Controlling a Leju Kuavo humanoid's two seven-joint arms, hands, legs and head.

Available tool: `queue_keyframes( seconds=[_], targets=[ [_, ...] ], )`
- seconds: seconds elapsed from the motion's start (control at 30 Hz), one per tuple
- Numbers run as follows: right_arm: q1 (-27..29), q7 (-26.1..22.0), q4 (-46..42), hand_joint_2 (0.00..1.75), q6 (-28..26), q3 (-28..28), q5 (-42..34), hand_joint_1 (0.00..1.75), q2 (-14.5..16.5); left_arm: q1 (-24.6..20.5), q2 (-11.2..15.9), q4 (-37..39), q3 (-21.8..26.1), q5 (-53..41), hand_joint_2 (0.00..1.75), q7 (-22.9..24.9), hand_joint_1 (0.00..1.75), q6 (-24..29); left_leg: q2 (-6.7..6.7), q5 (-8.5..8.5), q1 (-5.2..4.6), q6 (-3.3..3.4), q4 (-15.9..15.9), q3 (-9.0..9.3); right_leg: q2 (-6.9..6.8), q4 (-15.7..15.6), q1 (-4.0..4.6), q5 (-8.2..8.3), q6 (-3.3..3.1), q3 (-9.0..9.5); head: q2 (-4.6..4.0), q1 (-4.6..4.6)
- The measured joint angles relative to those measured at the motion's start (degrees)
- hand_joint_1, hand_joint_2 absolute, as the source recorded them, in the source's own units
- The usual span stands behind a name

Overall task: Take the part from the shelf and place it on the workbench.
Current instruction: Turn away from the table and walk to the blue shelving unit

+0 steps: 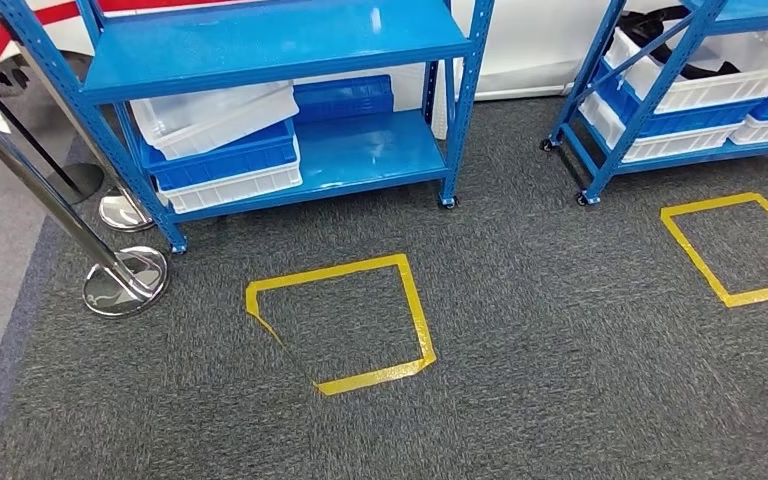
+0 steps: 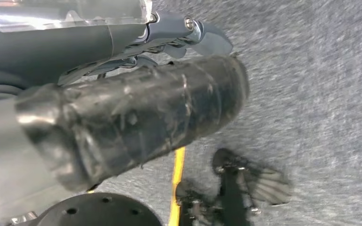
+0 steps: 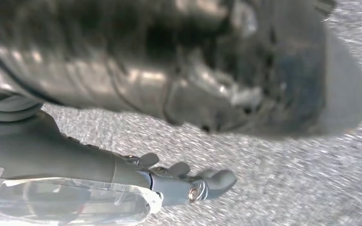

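Left hand (image 2: 184, 35): hangs at my side over the grey carpet (image 1: 560, 360), fingers (image 2: 212, 41) loosely extended and apart, nothing in them. Right hand (image 3: 184, 183): same, fingers (image 3: 217, 179) slightly curled and spread, holding nothing. Both wrist pictures are blurred.

Floor ahead: yellow tape square (image 1: 345, 325) on the carpet, just short of the near shelf (image 1: 270, 45). A second tape square (image 1: 735, 250) lies off to the right, before the second shelf (image 1: 650, 105). Chrome stanchions (image 1: 125, 280) stand by the near shelf's left front leg.

Containers:
- Near shelf, lower deck, left end: a stack of white bins (image 1: 215, 115) and a blue bin (image 1: 225, 160). The top one is tilted, and what shows of its inside looks empty.
- Same deck, back edge: a blue crate (image 1: 345, 98). Its contents are hidden.
- Second shelf: white and blue bins stacked. The upper white bin (image 1: 720, 85) holds dark items (image 1: 675, 40).

The part: I cannot pick it out with certainty. My judgement is that those dark items are the likeliest candidate. If so, it lies ahead and to the right, well apart from both hands, with the right hand on the nearer side. Its long axis is too small and too hidden to tell.

Step in hand: the approach. No reach is possible until I stand at a shelf front.
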Motion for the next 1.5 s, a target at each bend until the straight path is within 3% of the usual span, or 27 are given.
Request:
queue_keyframes(
  seconds=[0.07, 0.13, 0.2, 0.23, 0.27, 0.33, 0.37, 0.4, 0.5, 0.57, 0.6, 0.67, 0.7, 0.73, 0.77, 0.87, 0.9, 1.03, 1.1, 1.17, 1.2, 1.23, 1.3, 1.37, 1.43, 1.5],
  targets=[
    [-0.3, 0.0, 0.0, 0.0, -0.1, 0.0, -0.1, 0.0, 0.0, -0.2, 0.0, 0.0, 0.0, 0.0, 0.0, 0.0, 0.0, 0.1, 0.03, -0.84, 0.05, 0.7, -0.3, 1.46, -0.03, 5.9, -0.06, -0.76, 0.31, -3.71, 0.0, 0.12],
    [-0.2, 0.0, 0.0, 0.0, -0.1, 0.0, -0.3, 0.0, 0.0, -0.3, 0.1, 0.0, 0.0, 0.0, 0.0, -0.1, 0.0, 0.2, -0.03, -1.96, 0.04, 1.08, -0.4, 2.73, -0.03, 11.8, -0.03, -3.81, 0.56, -8.75, 0.0, 0.15],
    [0.2, 0.0, 0.0, 0.0, -0.1, 0.0, -0.4, 0.0, 0.0, -0.2, 0.1, 0.0, 0.0, 0.0, 0.0, -0.1, 0.0, 0.3, -0.3, -3.28, 0.04, 1.08, -0.4, 4.33, -0.03, 13.2, -0.04, -6.41, 0.72, -12.09, 0.0, 0.18],
    [0.3, 0.0, 0.0, 0.0, -0.1, 0.0, -0.6, 0.0, 0.0, -0.1, 0.1, 0.0, 0.0, 0.1, 0.0, -0.2, 0.0, 0.3, -0.44, -4.02, 0.05, 0.97, -0.4, 5.3, -0.03, 11.7, -0.03, -6.04, 0.71, -12.75, 0.0, 0.2],
    [0.4, 0.0, 0.0, 0.0, -0.1, 0.0, -0.7, 0.0, 0.0, 0.0, 0.0, 0.0, 0.0, 0.1, 0.0, -0.2, 0.0, 0.3, -0.53, -4.8, 0.06, 0.82, -0.4, 6.32, -0.03, 9.1, 0.0, -3.96, 0.55, -12.94, 0.0, 0.2],
    [0.6, 0.0, 0.1, 0.0, -0.2, 0.0, -0.9, 0.0, -0.1, 0.1, -0.1, 0.0, 0.0, 0.1, 0.0, -0.2, 0.0, 0.3, -0.65, -6.4, 0.0, 0.41, -0.4, 7.8, -0.03, 2.8, 0.28, 3.94, -0.1, -13.08, 0.0, 0.21],
    [0.7, 0.0, 0.1, 0.0, -0.2, 0.0, -1.0, 0.0, -0.1, 0.1, -0.1, 0.1, 0.0, 0.1, 0.0, -0.2, 0.0, 0.3, -0.73, -7.08, -0.06, 0.12, -0.5, 8.22, -0.01, 0.7, 0.48, 7.1, -0.44, -12.98, 0.0, 0.22],
    [0.7, 0.0, 0.1, 0.0, -0.2, 0.0, -1.1, 0.0, -0.2, 0.1, -0.1, 0.1, 0.0, 0.1, 0.0, -0.2, 0.0, 0.3, -0.8, -7.43, -0.11, -0.2, -0.6, 8.6, 0.05, -0.5, 0.61, 8.93, -0.77, -12.89, 0.0, 0.23],
    [0.7, 0.0, 0.1, 0.0, -0.3, 0.0, -1.2, 0.0, -0.2, -0.1, 0.0, 0.1, 0.0, 0.0, 0.0, -0.3, 0.0, 0.3, -0.71, -6.41, -0.1, -1.22, 1.2, 8.42, 0.19, -1.8, 0.38, 8.61, -1.72, -11.17, 0.0, 0.33],
    [0.6, 0.0, 0.1, 0.0, -0.4, 0.0, -1.3, 0.0, -0.3, -0.3, 0.1, 0.1, 0.0, 0.0, 0.0, -0.4, 0.0, 0.3, -0.39, -5.66, 0.08, -1.87, 6.5, 5.18, 0.12, -2.8, 0.11, 8.09, -2.29, -9.35, 0.0, 0.23],
    [0.5, 0.0, 0.1, 0.0, -0.4, 0.0, -1.3, 0.0, -0.3, -0.3, 0.0, 0.1, 0.0, 0.0, 0.0, -0.4, 0.0, 0.3, -0.24, -6.23, 0.2, -2.2, 9.7, 2.98, 0.08, -3.2, 0.1, 7.65, -2.47, -8.47, 0.0, 0.16],
    [0.5, 0.0, 0.1, 0.0, -0.4, 0.0, -1.4, 0.0, -0.3, -0.3, 0.0, 0.1, 0.0, 0.0, 0.0, -0.4, 0.0, 0.3, -0.05, -9.84, 0.48, -2.64, 13.5, -1.13, 0.1, -3.6, 0.06, 6.47, -2.55, -6.67, 0.0, 0.13],
    [0.5, 0.1, 0.1, 0.0, -0.4, 0.0, -1.5, 0.0, -0.3, -0.3, 0.0, 0.1, 0.0, 0.0, 0.0, -0.5, 0.0, 0.3, 0.02, -11.52, 0.59, -2.77, 13.5, -2.37, 0.17, -3.7, 0.04, 5.77, -2.52, -5.7, 0.0, 0.11],
    [0.6, 0.1, 0.1, 0.0, -0.4, 0.0, -1.6, 0.0, -0.3, -0.2, 0.0, 0.1, 0.0, 0.0, 0.0, -0.5, 0.0, 0.3, 0.08, -12.0, 0.67, -2.83, 12.2, -3.0, 0.25, -3.7, 0.03, 5.03, -2.43, -4.64, 0.0, 0.12],
    [0.6, 0.2, 0.1, 0.0, -0.4, 0.0, -1.7, 0.0, -0.3, -0.1, 0.0, 0.1, 0.0, 0.0, 0.0, -0.5, 0.0, 0.3, 0.13, -10.71, 0.73, -2.81, 9.7, -3.09, 0.31, -3.7, 0.02, 4.28, -2.3, -3.62, 0.0, 0.1],
    [0.5, 0.2, 0.1, 0.0, -0.3, 0.0, -1.8, 0.0, -0.3, 0.1, 0.1, 0.1, 0.0, -0.3, 0.0, -0.4, 0.0, 0.3, 0.2, -0.44, 0.49, -2.12, 1.3, -2.18, 0.49, -3.3, 0.14, 2.14, -1.49, -1.58, 0.0, 0.17],
    [0.4, 0.3, 0.1, 0.0, -0.2, 0.0, -1.8, 0.0, -0.3, 0.1, 0.1, 0.1, 0.0, -0.4, 0.0, -0.2, 0.0, 0.3, 0.18, 1.59, 0.33, -1.74, 0.3, -1.87, 0.56, -3.2, 0.15, 1.49, -1.08, -1.21, 0.0, 0.2],
    [-0.2, 0.3, 0.1, 0.0, 0.0, 0.0, -1.8, 0.0, -0.3, -0.4, 0.1, 0.1, 0.0, -0.5, 0.0, 0.0, 0.0, 0.4, 0.09, 1.48, 0.16, -0.22, -0.3, -0.54, 0.49, -2.4, -0.06, -0.6, 0.33, -0.36, 0.0, 0.32],
    [-0.4, 0.3, 0.1, 0.0, 0.1, 0.1, -1.7, 0.0, -0.3, -0.5, 0.1, 0.1, 0.0, -0.6, 0.0, 0.0, 0.0, 0.4, 0.05, 1.16, 0.27, 0.47, -0.8, 0.01, 0.34, 3.2, -0.11, -3.38, 0.7, -3.23, 0.0, 0.36],
    [-0.3, 0.4, 0.1, 0.0, 0.3, 0.3, -1.6, 0.0, -0.3, -0.5, 0.1, 0.1, 0.0, -0.7, 0.0, 0.0, 0.0, 0.4, -0.26, 0.69, 0.19, 0.84, -0.9, 0.3, 0.32, 10.6, -0.11, -5.87, 0.92, -8.02, 0.0, 0.34],
    [-0.1, 0.5, 0.1, 0.0, 0.4, 0.4, -1.4, 0.0, -0.3, -0.5, 0.1, 0.1, 0.0, -0.8, 0.0, 0.0, 0.0, 0.4, -0.58, 0.46, 0.15, 0.88, -0.8, 0.48, 0.32, 12.5, -0.14, -5.69, 0.96, -9.67, 0.0, 0.34],
    [0.0, 0.6, 0.1, 0.0, 0.4, 0.5, -1.3, 0.0, -0.3, -0.5, 0.2, 0.1, 0.0, -0.9, 0.0, 0.0, 0.0, 0.3, -1.03, 0.22, 0.13, 0.81, -0.8, 0.75, 0.34, 12.2, -0.15, -4.23, 0.93, -10.34, 0.0, 0.35],
    [0.1, 0.7, 0.1, 0.0, 0.4, 0.7, -1.1, 0.0, -0.3, -0.4, 0.1, 0.1, 0.0, -1.1, 0.0, 0.0, 0.0, 0.2, -2.03, -0.25, 0.14, 0.56, -0.7, 1.37, 0.98, 6.2, -0.11, 1.08, 0.56, -8.98, 0.0, 0.37],
    [0.1, 0.8, 0.2, 0.0, 0.4, 0.9, -1.1, 0.0, -0.4, -0.5, 0.0, 0.1, -0.1, -1.3, 0.0, 0.1, 0.0, 0.1, -3.05, -0.66, 0.07, 0.14, -0.4, 1.6, 2.85, -0.2, -0.07, 4.57, 0.0, -7.07, 0.0, 0.33],
    [0.1, 0.8, 0.2, 0.0, 0.5, 1.0, -1.0, 0.0, -0.5, -0.6, 0.0, 0.1, -0.1, -1.4, 0.0, 0.1, 0.0, 0.0, -4.0, -0.73, 0.21, -0.46, -0.3, 1.41, 3.69, -2.2, 0.13, 4.85, -0.38, -6.46, 0.0, 0.33],
    [0.1, 0.9, 0.2, 0.0, 0.6, 1.3, -0.9, 0.0, -0.5, -0.5, 0.1, 0.1, -0.1, -1.5, 0.0, 0.3, 0.0, -0.1, -4.45, -0.74, 0.36, -1.16, -0.4, 1.25, 2.76, -2.8, 0.0, 4.98, -0.87, -5.92, 0.0, 0.36]
  ],
)
